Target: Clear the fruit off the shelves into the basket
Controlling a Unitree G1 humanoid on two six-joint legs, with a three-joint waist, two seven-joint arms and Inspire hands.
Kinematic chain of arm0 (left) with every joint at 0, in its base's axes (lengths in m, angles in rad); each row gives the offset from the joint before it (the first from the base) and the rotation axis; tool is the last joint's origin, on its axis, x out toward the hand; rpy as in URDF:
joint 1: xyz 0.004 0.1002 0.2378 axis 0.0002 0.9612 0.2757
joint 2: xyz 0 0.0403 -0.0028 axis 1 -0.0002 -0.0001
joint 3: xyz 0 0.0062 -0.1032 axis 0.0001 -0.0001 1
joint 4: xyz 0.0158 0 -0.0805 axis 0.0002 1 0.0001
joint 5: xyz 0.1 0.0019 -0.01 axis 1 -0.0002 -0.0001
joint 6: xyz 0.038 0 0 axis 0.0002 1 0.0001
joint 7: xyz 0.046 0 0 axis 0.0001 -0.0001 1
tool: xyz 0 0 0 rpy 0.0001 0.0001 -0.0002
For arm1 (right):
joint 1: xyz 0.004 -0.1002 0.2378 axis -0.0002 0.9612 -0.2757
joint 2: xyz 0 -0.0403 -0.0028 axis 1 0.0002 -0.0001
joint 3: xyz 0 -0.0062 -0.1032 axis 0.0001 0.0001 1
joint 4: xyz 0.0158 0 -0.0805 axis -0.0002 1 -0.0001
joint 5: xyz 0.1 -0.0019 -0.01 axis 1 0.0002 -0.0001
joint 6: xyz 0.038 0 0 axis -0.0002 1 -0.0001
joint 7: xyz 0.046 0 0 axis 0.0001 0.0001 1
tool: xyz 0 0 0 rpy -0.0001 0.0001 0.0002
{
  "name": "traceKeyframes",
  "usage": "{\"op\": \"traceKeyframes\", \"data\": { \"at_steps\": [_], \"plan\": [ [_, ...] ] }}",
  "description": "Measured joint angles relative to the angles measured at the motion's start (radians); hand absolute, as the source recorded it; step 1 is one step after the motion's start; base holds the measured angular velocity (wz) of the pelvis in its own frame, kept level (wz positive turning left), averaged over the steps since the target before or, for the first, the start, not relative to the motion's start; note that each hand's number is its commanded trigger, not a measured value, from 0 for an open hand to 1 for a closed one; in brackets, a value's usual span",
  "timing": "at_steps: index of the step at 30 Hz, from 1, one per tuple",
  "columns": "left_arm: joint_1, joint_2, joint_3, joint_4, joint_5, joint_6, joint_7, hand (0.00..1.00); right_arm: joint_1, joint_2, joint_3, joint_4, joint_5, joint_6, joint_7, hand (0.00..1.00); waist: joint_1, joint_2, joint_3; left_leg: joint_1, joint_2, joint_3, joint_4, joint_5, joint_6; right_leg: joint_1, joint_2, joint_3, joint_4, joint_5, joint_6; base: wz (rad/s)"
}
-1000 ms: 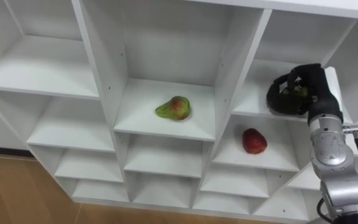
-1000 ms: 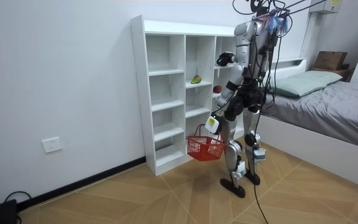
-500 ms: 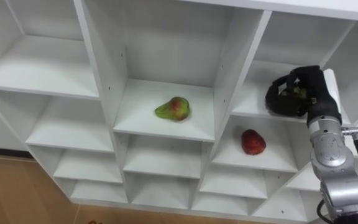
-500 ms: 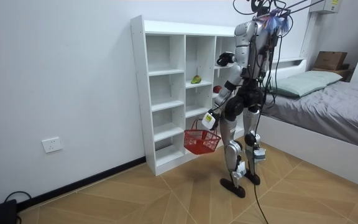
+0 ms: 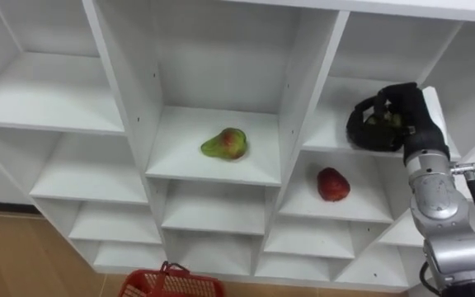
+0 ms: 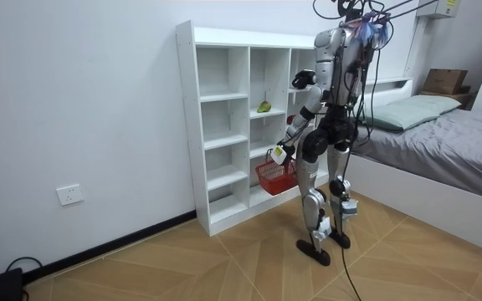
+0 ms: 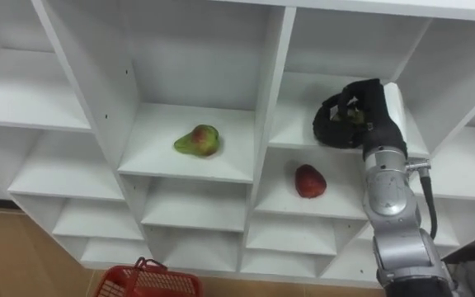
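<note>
Fruit (image 5: 383,120): greenish, mostly hidden; right hand (image 5: 408,109) fingers curled round it. Basket (image 5: 186,287): red, cut off below.

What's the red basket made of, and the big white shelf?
The red mesh basket looks like plastic: thin moulded grid walls, slightly glossy. The white cubby shelf seems to be painted or laminated wood board: flat, smooth panels with small peg holes. I cannot tell which.

A bed (image 6: 450,159) with grey bedding fills the right of the room view, with a pale pillow (image 6: 408,107) on it and a brown cardboard box (image 6: 444,81) behind it at upper right. A white wall socket (image 6: 71,195) sits low on the wall at left, above the wooden floor (image 6: 224,267).
</note>
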Motion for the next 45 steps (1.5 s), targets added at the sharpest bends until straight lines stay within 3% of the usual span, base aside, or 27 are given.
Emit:
{"op": "traceKeyframes", "data": {
  "at_steps": [9, 18, 28, 34, 45],
  "plan": [
    [-0.011, 0.001, -0.036, -0.117, -0.061, -0.006, -0.049, 1.00, 0.028, 0.007, 0.039, -0.089, 0.006, 0.012, 0.067, 1.00, -0.020, -0.004, 0.0002, -0.013, 0.000, 0.006, 0.000, 0.000, 0.000, -0.010, 0.000, 0.001, 0.001, 0.000, 0.000, -0.01],
    [-0.026, -0.005, -0.094, -0.136, -0.118, -0.009, -0.082, 1.00, 0.055, 0.023, 0.055, -0.126, -0.015, 0.008, 0.062, 1.00, -0.036, -0.007, -0.0007, -0.012, 0.001, 0.008, 0.000, 0.000, 0.000, -0.012, 0.000, 0.001, 0.000, 0.000, 0.000, 0.00],
    [-0.028, -0.006, -0.096, -0.225, -0.119, -0.012, -0.101, 1.00, 0.056, 0.042, 0.059, -0.130, -0.016, 0.005, 0.062, 1.00, -0.044, -0.007, 0.0006, -0.010, 0.001, 0.014, 0.001, 0.000, 0.000, -0.014, 0.002, 0.024, 0.001, 0.000, 0.000, -0.01],
    [-0.028, -0.010, -0.098, -0.225, -0.135, -0.015, -0.101, 1.00, 0.100, 0.069, 0.061, -0.209, -0.012, 0.012, 0.085, 1.00, -0.048, 0.004, 0.0071, -0.013, 0.001, 0.014, 0.001, 0.000, 0.000, -0.018, 0.003, 0.025, 0.002, 0.000, 0.000, 0.00],
    [-0.027, -0.006, -0.108, -0.226, -0.178, -0.018, -0.101, 1.00, 0.106, 0.075, 0.071, -0.276, 0.020, 0.013, 0.128, 1.00, -0.065, 0.007, 0.0058, -0.010, 0.002, 0.036, -0.001, 0.000, 0.000, -0.028, 0.004, 0.049, 0.003, 0.000, 0.000, -0.07]
  ]
}}
